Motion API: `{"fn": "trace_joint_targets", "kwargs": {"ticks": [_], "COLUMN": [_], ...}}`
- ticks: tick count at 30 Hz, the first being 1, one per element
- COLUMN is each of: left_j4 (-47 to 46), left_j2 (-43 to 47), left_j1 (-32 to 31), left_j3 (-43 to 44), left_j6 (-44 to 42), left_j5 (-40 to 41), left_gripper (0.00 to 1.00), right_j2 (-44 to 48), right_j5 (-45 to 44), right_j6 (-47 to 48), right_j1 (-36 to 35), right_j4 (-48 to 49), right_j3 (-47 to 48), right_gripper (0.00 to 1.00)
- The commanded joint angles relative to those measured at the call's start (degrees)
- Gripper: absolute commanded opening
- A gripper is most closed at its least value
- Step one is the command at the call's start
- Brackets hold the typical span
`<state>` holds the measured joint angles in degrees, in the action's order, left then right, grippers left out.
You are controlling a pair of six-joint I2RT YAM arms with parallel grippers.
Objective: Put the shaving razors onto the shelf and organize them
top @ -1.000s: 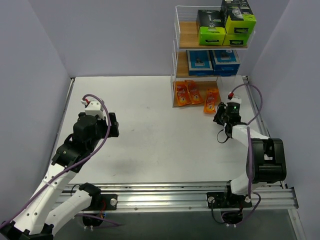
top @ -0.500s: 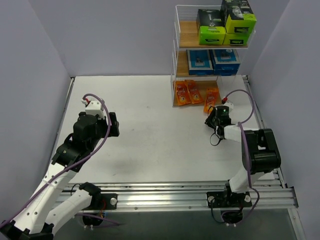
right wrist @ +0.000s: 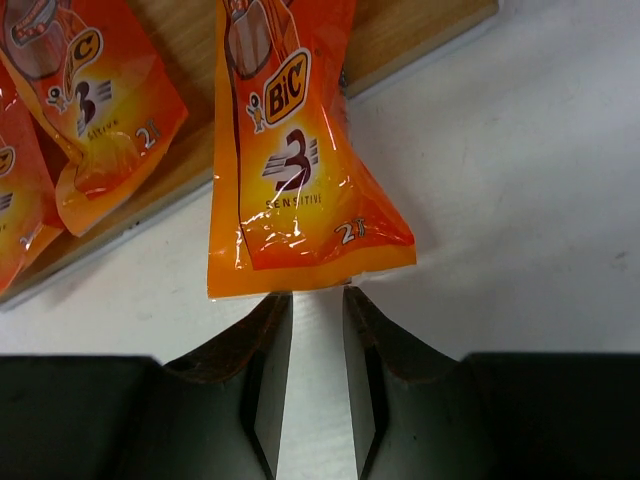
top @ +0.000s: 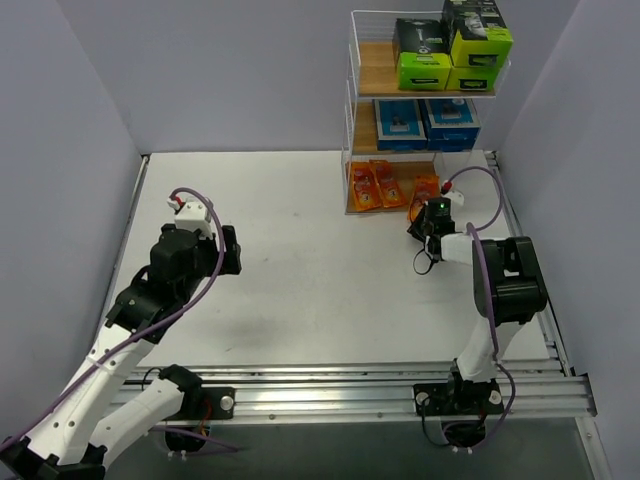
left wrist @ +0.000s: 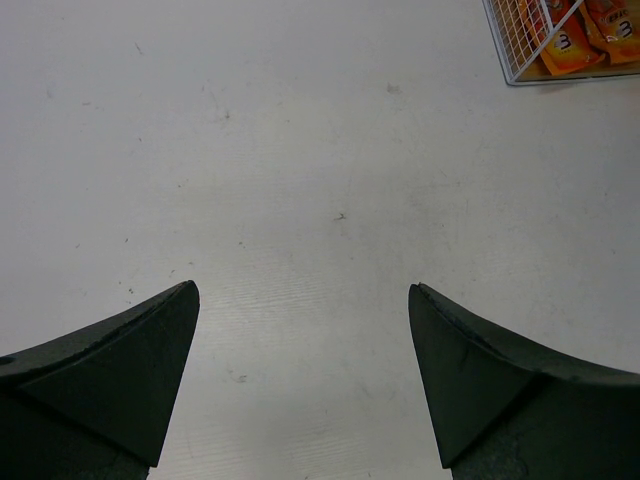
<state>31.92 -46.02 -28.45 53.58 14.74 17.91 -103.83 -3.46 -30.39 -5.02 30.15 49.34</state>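
1. Middle orange packet [right wrist: 300, 150], right wrist view: "BiC" logo, a big "3" under it, then "SENSITIVE", and a "2" near the bottom right corner.
2. Left orange packet [right wrist: 100, 110]: a big "3" and a "2" lower down. The logo is cut off to a "C", and the small word under the 3 is blurred.
3. Top view: print on the green-and-black boxes [top: 423, 55] and blue cards [top: 400, 122] is too small to read.

Shelf [top: 374, 66] far right on table [top: 300, 270], boxes [top: 424, 55] top, cards [top: 426, 122] middle, packets [top: 374, 186] bottom, 1 packet [right wrist: 300, 160] overhanging

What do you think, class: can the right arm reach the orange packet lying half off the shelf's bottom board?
Probably yes: the right end effector sits just short of the orange packet, with nothing between them.
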Motion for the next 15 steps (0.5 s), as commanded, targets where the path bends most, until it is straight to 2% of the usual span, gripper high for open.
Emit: {"fn": "trace_joint_targets", "kwargs": {"ticks": [1,15], "left_j4": [-1.51,-0.81], "left_j2": [-0.21,-1.7], "left_j1": [-0.64,-2.84], "left_j3": [1.35,1.96], "left_j6": [-0.33,-1.21], "left_j5": [1.25,2.83], "left_gripper": [0.95,0.95], "right_j2": [-2.5,-10.16], "right_j5": [-2.6,-4.09], "right_j6": [0.77,0.25], "right_j1": [0.27,2.64], "right_j4": [-0.88,-4.66], "right_j3": [3.65,15.43], "right_gripper": [0.23,0.22]}}
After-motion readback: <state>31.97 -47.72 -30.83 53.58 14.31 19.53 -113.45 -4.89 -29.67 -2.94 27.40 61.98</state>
